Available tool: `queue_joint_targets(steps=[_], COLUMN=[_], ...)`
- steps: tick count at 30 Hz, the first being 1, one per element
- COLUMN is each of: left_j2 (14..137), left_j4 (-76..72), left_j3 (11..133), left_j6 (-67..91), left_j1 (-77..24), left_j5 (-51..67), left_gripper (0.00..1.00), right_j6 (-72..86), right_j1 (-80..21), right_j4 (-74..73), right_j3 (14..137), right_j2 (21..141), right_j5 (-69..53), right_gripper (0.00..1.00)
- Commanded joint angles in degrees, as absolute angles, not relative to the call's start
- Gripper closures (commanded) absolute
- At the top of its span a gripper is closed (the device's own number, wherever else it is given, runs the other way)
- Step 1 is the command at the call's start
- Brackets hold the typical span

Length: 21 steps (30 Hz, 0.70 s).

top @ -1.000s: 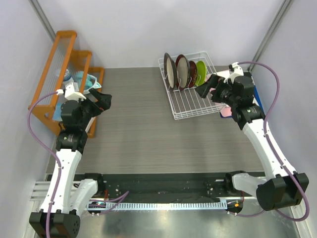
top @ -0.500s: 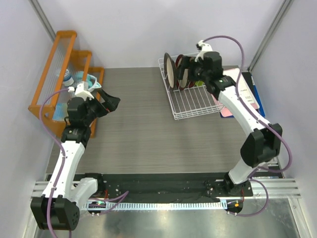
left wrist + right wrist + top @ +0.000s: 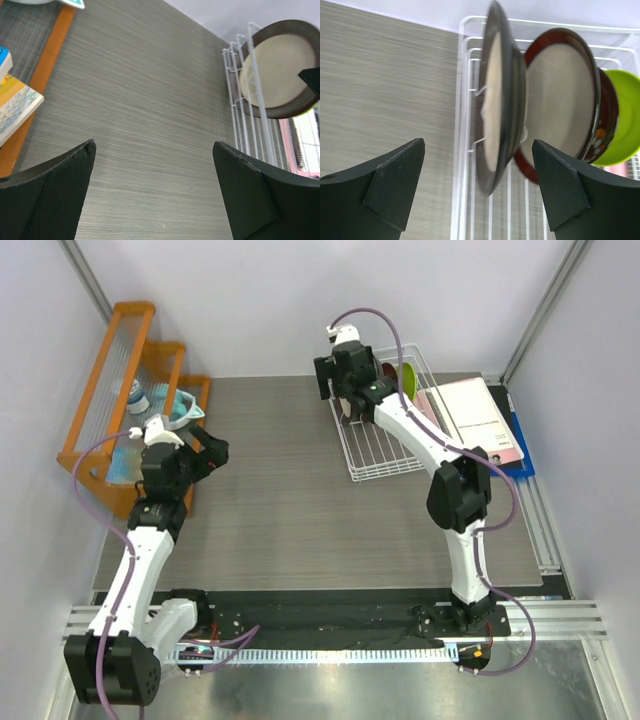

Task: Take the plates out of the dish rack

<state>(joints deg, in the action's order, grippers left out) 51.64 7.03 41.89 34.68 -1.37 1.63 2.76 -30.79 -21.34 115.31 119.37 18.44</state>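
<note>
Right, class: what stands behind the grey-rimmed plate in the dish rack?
Behind the grey-rimmed plate, the dark-red-rimmed cream plate, then a sliver of a smaller dark red plate and the lime green plate. Each covers part of the next.

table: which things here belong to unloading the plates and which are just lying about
Job: grey plate, red-rimmed plate, small red plate, green plate, rack.
Lying about: orange shelf, books, pink papers.

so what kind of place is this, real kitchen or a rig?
Probably a lab test cell, not a kitchen: two robot arms bolted to a metal rail at the table edge, bare pale walls all round, and staged props only, a white dish rack holding plates and an orange wooden shelf.
</note>
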Motion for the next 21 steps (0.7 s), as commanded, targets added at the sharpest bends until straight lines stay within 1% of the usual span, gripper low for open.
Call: queue_joint_targets(steps=[1,5,7,9,12,15,17,18,21], left_j2=[55.98,57.66,57.92,58.18,58.45,58.8,58.97,58.97,59.15], left_j4=[5.8,3.96,3.17,2.81,2.64,2.46,2.46,2.37,2.2], left_j3=[45.0,44.83,44.47,44.3,44.21,44.3,44.47,44.56,44.3], left_j6=[35.07,35.24,35.33,35.16,34.81,34.72,34.54,34.54,34.45], left_j1=[-1.32,-1.32,-1.32,-1.32,-1.49,-1.49,-1.58,-1.67,-1.67], left_j5=[-0.88,-0.88,-0.44,-0.26,-0.26,1.3,1.76,1.67,1.5], left_gripper=[0.0,0.0,0.0,0.0,0.01,0.0,0.01,0.01,0.0], right_j6=[-2.89,-5.18,-6.5,-6.94,-7.03,-7.03,-7.12,-7.29,-7.65], right_j1=[-30.5,-30.5,-30.5,-30.41,-30.41,-30.32,-30.32,-30.32,-30.32], right_j4=[-21.36,-21.01,-21.35,-21.44,-21.62,-21.71,-21.71,-21.71,-21.62], right_j3=[122.86,127.86,130.07,132.44,133.68,134.82,135.0,135.09,135.61], right_j2=[123.12,126.47,129.09,130.77,132.54,134.3,135.26,135.7,137.01], right_j5=[27.33,29.35,30.14,31.11,30.94,31.81,32.6,32.69,33.92], right_gripper=[0.06,0.09,0.17,0.22,0.25,0.26,0.29,0.32,0.49])
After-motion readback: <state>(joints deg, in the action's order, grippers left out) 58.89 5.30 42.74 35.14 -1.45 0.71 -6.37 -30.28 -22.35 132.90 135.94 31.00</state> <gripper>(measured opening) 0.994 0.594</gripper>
